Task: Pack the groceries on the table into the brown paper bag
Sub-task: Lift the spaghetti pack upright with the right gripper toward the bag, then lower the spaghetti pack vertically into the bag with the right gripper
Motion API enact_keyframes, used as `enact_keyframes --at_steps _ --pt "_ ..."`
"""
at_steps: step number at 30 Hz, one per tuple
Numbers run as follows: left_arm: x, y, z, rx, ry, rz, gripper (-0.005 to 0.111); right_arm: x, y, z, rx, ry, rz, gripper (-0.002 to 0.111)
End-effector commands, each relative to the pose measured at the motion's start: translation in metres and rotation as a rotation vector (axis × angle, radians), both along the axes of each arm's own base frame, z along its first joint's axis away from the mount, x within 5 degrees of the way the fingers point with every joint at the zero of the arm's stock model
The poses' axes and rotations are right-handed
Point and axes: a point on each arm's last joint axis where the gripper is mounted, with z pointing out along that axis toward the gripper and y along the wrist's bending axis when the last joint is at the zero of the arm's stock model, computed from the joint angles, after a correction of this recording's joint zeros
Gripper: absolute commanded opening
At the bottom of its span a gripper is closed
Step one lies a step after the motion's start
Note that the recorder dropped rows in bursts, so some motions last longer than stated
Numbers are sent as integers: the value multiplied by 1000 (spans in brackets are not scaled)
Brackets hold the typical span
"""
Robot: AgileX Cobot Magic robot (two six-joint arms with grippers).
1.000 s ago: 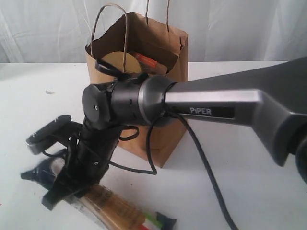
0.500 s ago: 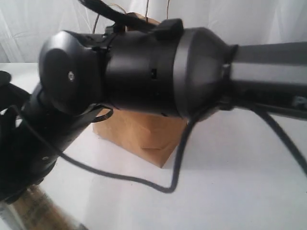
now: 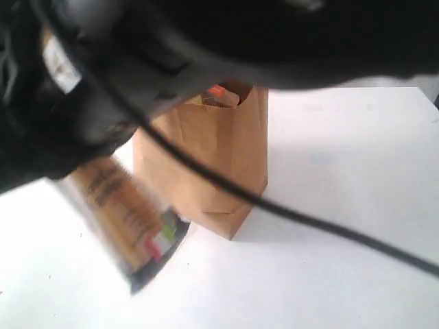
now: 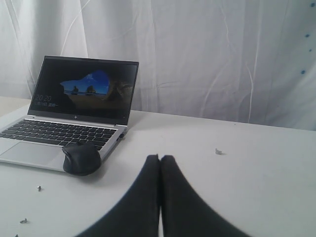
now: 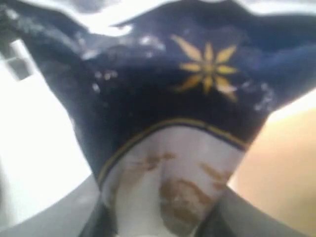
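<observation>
- Exterior: your right arm (image 3: 206, 27) is a black blur across the top and left of the shot. Whatever grips the load is lost in that blur.
- Exterior: the spaghetti pack (image 3: 120, 205) hangs out of the blur, tilted, dark end lowest. It sits just beside the left face of the brown paper bag (image 3: 212, 157). You can't tell whether the low end touches the surface (image 3: 343, 171).
- Exterior: the bag stands upright mid-surface, with an orange-marked item (image 3: 218, 92) showing at its mouth. A black cable (image 3: 309, 219) crosses in front of the bag's lower corner.
- Left wrist: your left pincer (image 4: 159, 165) is closed, fingers pressed together with nothing between them. It is over bare surface, well away from the bag.
- Left wrist: an open laptop (image 4: 74, 113) with its screen lit has a black mouse (image 4: 81, 158) at its front corner. There's a white curtain (image 4: 222, 59) behind and a few specks (image 4: 218, 151) on the surface.
- Right wrist: your right pincer (image 5: 163, 222) is clamped on the spaghetti pack. The pack's dark blue end with a yellow star fills the view. The white printed part sits between the grey fingers (image 5: 44, 217).
- Right wrist: a tan blur at one edge reads as the bag's side, close to the pack. It's too soft to say more.
</observation>
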Motion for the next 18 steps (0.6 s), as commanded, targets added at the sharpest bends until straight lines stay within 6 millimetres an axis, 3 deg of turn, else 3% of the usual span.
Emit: enact_keyframes --at_steps 1,6,9,12,18 --pt "0 -1 1 8 -11 -15 0 7 -56 65 211 -251 -229 0" --pt "0 -1 1 8 -11 -15 0 -2 -134 121 431 -417 -434 0" --pt "0 -1 1 8 -11 -15 0 -9 -161 145 601 -512 -478 0" --pt "0 -1 1 8 -11 -15 0 -11 -158 152 659 -561 -437 0" --pt "0 -1 1 8 -11 -15 0 -5 -114 150 559 -842 -284 0"
